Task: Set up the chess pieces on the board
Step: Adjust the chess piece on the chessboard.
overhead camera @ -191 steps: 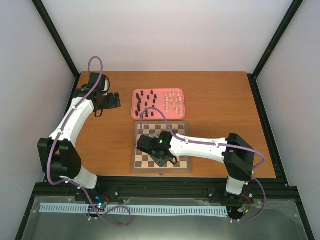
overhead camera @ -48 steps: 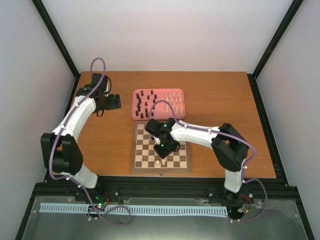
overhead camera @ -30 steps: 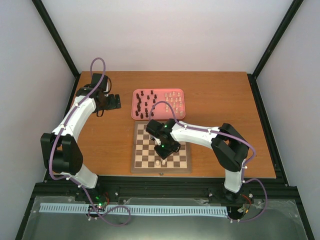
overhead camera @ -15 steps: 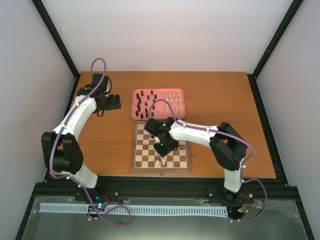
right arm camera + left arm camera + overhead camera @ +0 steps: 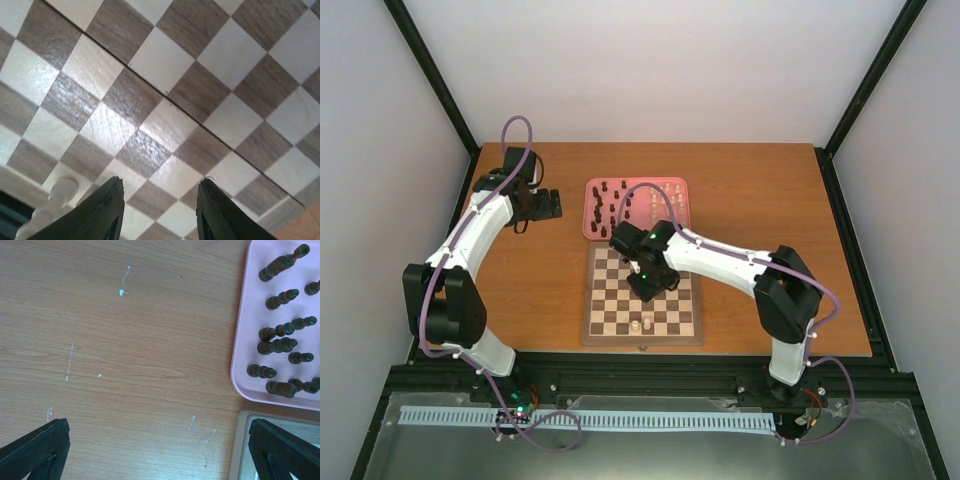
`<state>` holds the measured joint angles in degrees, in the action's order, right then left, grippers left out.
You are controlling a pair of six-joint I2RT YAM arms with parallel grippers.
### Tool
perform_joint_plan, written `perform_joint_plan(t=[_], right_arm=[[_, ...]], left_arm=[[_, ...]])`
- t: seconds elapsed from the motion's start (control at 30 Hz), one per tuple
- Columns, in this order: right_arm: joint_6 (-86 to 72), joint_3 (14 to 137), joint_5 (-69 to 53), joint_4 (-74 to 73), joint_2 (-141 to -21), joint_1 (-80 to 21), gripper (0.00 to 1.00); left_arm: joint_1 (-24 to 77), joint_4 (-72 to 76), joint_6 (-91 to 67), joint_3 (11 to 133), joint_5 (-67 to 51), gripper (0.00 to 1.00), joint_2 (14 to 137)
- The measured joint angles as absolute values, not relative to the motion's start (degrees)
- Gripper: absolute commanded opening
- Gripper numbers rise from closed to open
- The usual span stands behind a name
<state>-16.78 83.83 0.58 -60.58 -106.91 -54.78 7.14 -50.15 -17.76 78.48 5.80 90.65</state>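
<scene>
Holding dark brown chess pieces [image 5: 603,201] at left and cream chess pieces [image 5: 672,197] at right inside the pink tray [image 5: 588,226], just beyond the board [image 5: 610,320]. Showing two cream pieces [image 5: 635,325] upright near the board's front edge. Hovering the right tool [image 5: 160,185] partly spread and empty above the squares. Hanging the left tool [image 5: 159,440] wide apart over bare bench [image 5: 770,200] beside the tray.

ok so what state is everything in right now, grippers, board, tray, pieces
pink rounded tray: loaded with pieces
square wooden checkered chessboard: flat, nearly bare
dark brown chess pieces: in tray
cream-white chess pieces: mostly in tray, two on chessboard's near rows
left gripper: open wide, empty, left of tray
right gripper: open, empty, above chessboard
</scene>
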Motion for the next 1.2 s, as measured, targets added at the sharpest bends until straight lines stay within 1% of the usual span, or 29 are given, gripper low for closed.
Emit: perform_joint_plan(t=[0.33, 0.8, 1.2], right_arm=[[-20.0, 83.5, -3.4, -64.7, -101.5, -59.2, 0.41], [-20.8, 80.6, -6.3, -64.5, -101.5, -60.1, 0.40], [-20.8, 80.4, -7.5, -64.2, -101.5, -60.6, 0.39]], left_arm=[[7.1, -50.1, -17.8, 78.5, 5.7, 1.00, 90.7], [7.1, -50.1, -17.8, 78.5, 5.5, 1.00, 90.7], [7.1, -50.0, -17.8, 78.5, 5.5, 1.00, 90.8]])
